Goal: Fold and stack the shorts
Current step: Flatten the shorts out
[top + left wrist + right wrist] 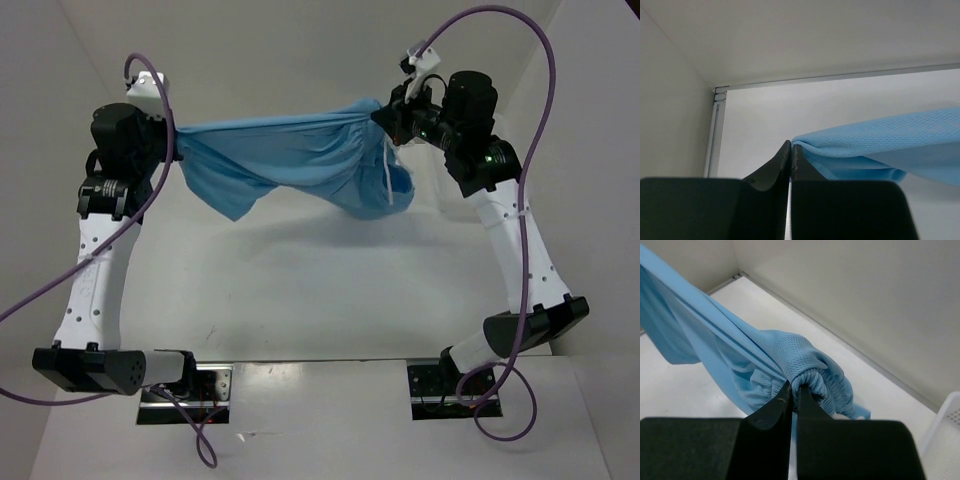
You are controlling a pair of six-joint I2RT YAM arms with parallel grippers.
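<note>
The light sky-blue shorts [290, 160] hang stretched in the air between my two grippers, above the table at the far side. My left gripper [176, 138] is shut on the shorts' left edge; in the left wrist view the fabric [880, 142] runs off to the right from the pinched fingertips [791, 146]. My right gripper [381, 118] is shut on the gathered waistband [812, 375]. The white drawstring cord [388, 178] dangles below the right end. The lower part of the shorts sags in folds.
The white table surface [320, 290] lies under the shorts. Grey walls close off the far side and both sides. A white mesh basket [946, 440] shows at the right edge of the right wrist view. Purple cables [545, 60] loop from both arms.
</note>
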